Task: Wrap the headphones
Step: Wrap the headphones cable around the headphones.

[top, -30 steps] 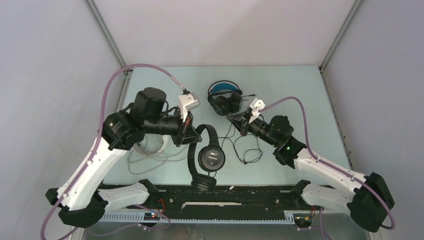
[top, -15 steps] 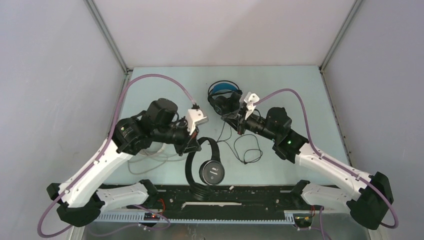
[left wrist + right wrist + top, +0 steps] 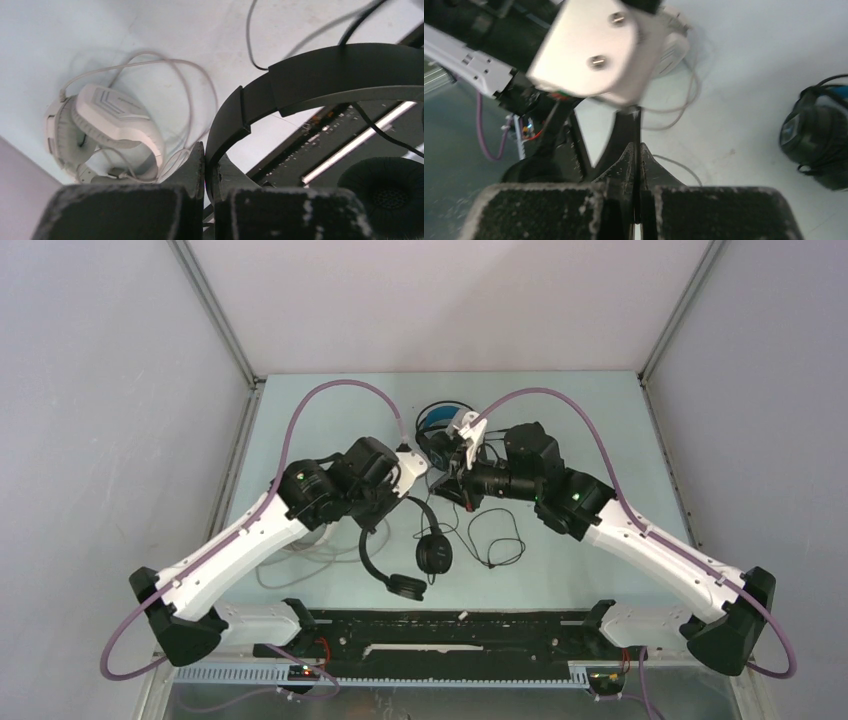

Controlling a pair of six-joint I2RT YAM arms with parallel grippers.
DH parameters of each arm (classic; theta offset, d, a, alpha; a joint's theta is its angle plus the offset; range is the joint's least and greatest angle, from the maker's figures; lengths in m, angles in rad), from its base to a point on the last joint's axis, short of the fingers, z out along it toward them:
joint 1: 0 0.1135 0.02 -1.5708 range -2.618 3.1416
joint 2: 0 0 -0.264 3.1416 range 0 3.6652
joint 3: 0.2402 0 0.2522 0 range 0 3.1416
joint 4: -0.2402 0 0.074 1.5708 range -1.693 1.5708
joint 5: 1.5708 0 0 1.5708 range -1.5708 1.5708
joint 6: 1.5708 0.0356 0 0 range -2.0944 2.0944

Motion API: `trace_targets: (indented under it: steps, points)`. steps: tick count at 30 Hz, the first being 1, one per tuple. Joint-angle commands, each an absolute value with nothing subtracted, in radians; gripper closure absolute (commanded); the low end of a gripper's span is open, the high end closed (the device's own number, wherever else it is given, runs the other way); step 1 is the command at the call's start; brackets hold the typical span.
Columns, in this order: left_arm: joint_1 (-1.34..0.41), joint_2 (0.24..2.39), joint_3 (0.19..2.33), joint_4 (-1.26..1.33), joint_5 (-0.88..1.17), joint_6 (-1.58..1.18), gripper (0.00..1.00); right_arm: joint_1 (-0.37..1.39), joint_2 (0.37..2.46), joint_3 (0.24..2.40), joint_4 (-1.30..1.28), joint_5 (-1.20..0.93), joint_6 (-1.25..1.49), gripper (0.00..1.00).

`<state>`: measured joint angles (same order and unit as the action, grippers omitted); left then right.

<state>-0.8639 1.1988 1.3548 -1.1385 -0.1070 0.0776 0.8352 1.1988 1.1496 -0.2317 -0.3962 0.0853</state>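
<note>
Black matte plastic is filling the left wrist view: we are seeing the left gripper [image 3: 206, 160] clamped fully together on the smooth, curved headband of the all-black headphones [image 3: 320, 75], right beside a seam in the band. From above, that headset [image 3: 434, 558] is hanging from the grip near the middle of the table [image 3: 600, 440]. Its two round cups are lying toward the near edge, one showing a flat disc face and the other a soft foam pad. We cannot tell whether the cups are touching the pale, smooth tabletop.

The right gripper [image 3: 637, 165] is pressed tight, its rough-coated fingers meeting in a thin line. A slim black cord [image 3: 500, 540] is looping on the table just near it, and we cannot tell whether the fingers are pinching it. From above, the right gripper [image 3: 458, 488] is sitting just right of the left gripper [image 3: 398, 502], the two close together.

The white headphones [image 3: 105, 125], bulky and angular with glossy shells and a pale coiled cable, are lying on the left side of the table. The blue-banded headphones [image 3: 440, 425] are resting farther back, folded into a compact dark bundle. A silvery mounting plate [image 3: 596, 50] with two screws is blurring the right wrist view.
</note>
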Motion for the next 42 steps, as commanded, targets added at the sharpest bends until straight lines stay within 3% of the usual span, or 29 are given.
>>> trace_targets:
  steps: [1,21,42]
  points:
    - [-0.860,1.230,1.367,-1.125,-0.252,0.010,1.00,0.867,1.190,1.229,-0.394,-0.404,0.163,1.00]
    - [-0.726,1.298,1.435,-1.017,-0.338,-0.136,1.00,0.984,1.262,1.229,-0.247,-0.469,0.377,1.00]
    - [-0.450,1.111,1.280,-0.636,-0.057,-0.387,1.00,1.053,1.380,1.253,-0.270,-0.253,0.321,0.98]
